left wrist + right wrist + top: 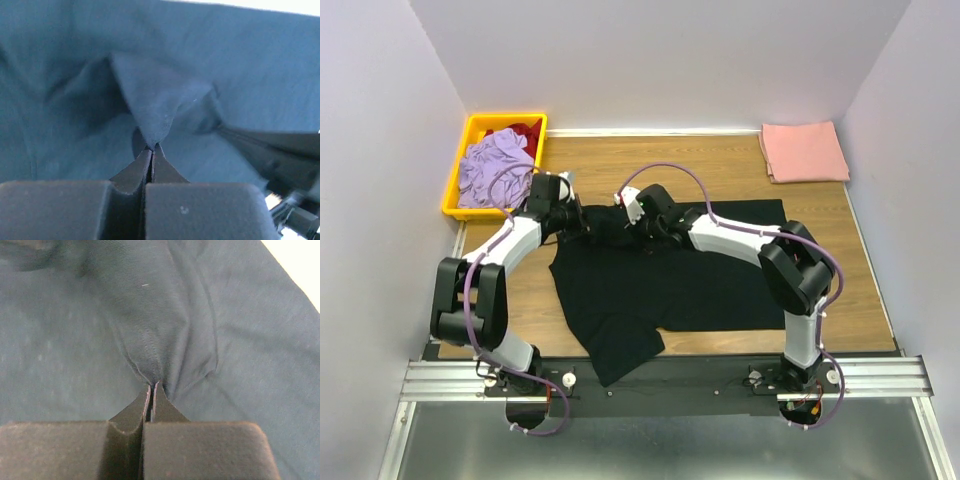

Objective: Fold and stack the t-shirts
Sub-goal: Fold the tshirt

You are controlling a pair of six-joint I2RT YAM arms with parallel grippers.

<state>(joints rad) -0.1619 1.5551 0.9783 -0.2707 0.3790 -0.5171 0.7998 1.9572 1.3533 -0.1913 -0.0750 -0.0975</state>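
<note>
Fabric is what both arms have hold of: the black soft-cloth short-sleeved t-shirt point(670, 285) lies spread across the middle of the light brown wooden table point(720, 165), one sleeve drooping over the near edge. The two grippers sit close together at its far edge. The left gripper point(151, 149) is closed down to a slit, with a peaked tuck of the dark cloth caught between its tips. The right gripper point(151, 386) is closed just as tightly on a stitched fold, and wrinkles fan away from the pinch.

My guess is they are about to let go of that far edge. To fold it over well, I would want both arms to rise together and travel at the same pace, so the edge between them neither sags nor stretches. The pinches are small, so a sharp tug could slip the cloth free; a slow, level sweep looks safer. In such a fold the edge should land square on the body of the shirt before either grip lets go, and the hanging sleeve will need tucking in somewhere along the way.

At the far left corner stands a yellow plastic bin point(506, 119) holding a crumpled lavender garment point(495, 170), with a dark red garment point(525, 131) showing behind it. Well apart, at the far right corner, a salmon-pink folded cloth shirt point(805, 152) rests flat on the table, likely the base of the stack.
</note>
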